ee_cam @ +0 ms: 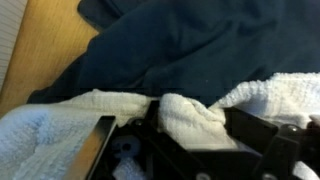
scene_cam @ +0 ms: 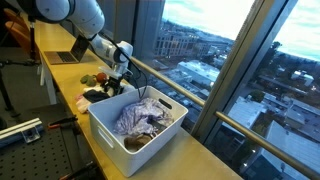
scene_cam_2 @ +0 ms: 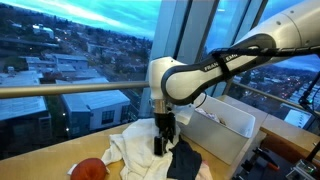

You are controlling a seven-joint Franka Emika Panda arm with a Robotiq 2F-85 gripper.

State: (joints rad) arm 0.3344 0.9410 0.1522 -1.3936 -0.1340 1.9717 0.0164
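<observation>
White towel [ee_cam: 195, 118], bunched inside hand's [ee_cam: 170, 135] jaws

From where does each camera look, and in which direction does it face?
Exterior view: sits along the wooden counter, looks past the white bin to the gripper.
Exterior view: close, faces the windows; arm enters from right.
Wrist view: looks down on white towel and dark cloth; fingers show.
Both exterior views share white bin and gripper.
</observation>
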